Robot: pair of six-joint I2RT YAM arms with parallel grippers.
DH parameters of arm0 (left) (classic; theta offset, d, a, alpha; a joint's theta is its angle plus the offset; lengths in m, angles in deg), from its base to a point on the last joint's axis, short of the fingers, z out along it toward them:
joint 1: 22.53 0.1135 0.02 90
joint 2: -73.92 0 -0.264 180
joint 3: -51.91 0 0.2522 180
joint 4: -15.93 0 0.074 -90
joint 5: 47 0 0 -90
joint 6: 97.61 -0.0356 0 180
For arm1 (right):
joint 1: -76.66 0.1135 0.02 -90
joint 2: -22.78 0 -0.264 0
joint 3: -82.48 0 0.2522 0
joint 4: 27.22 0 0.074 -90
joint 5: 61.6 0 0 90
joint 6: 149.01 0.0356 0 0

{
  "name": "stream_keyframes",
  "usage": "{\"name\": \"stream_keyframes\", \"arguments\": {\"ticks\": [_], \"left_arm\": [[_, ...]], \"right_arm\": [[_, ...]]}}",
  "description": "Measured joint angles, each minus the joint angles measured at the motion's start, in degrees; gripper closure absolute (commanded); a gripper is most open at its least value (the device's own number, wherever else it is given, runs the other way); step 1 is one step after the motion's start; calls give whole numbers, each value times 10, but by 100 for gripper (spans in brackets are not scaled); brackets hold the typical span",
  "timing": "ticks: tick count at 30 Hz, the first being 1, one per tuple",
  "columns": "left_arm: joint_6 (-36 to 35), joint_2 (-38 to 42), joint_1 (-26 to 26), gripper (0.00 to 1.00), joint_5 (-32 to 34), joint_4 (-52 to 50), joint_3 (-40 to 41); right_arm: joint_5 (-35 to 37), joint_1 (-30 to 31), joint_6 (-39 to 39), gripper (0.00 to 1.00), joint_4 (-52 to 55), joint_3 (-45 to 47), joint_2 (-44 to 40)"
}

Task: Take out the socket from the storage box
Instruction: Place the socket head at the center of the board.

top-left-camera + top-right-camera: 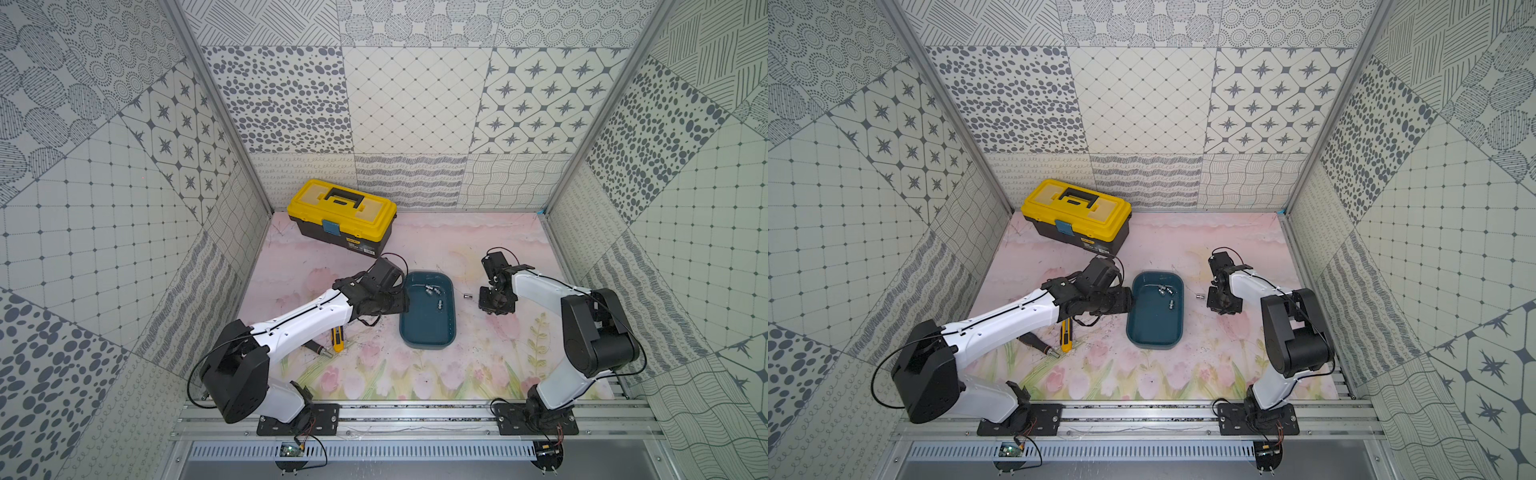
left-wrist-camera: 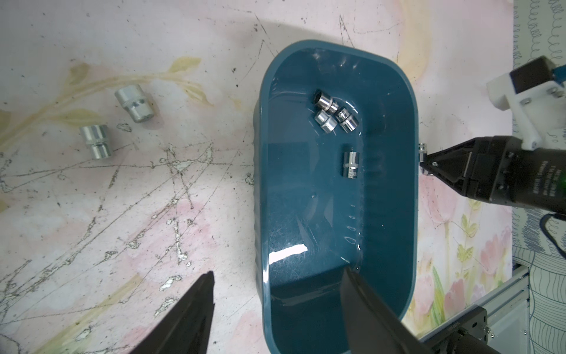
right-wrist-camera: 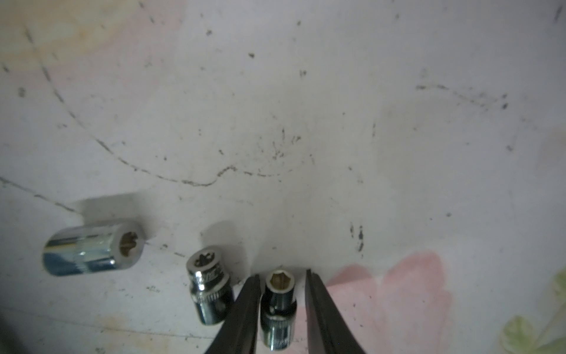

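The left gripper [image 2: 277, 271] hangs at the left wall of the blue storage box [image 1: 428, 330] with its fingers wide apart and empty, one over the mat [image 2: 122, 214] and one over the box's inside, while two loose sockets [image 2: 95, 145] lie on the mat to the box's left and four sockets [image 2: 350, 164] rest in its far half. To the right of the box, the right gripper [image 3: 281, 273] is down at the mat, its fingers slightly apart on either side of the socket [image 3: 279, 306], which lies on its side outside the box, unclamped, two other sockets [image 3: 209, 285] just beside it.
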Motion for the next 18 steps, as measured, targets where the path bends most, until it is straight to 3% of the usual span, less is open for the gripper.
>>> {"name": "stream_keyframes", "arguments": {"ticks": [18], "left_arm": [[-1,-17,-1,31,8,-21,-26]], "right_arm": [[11,-1,-1,68,53,-1,-74]]}}
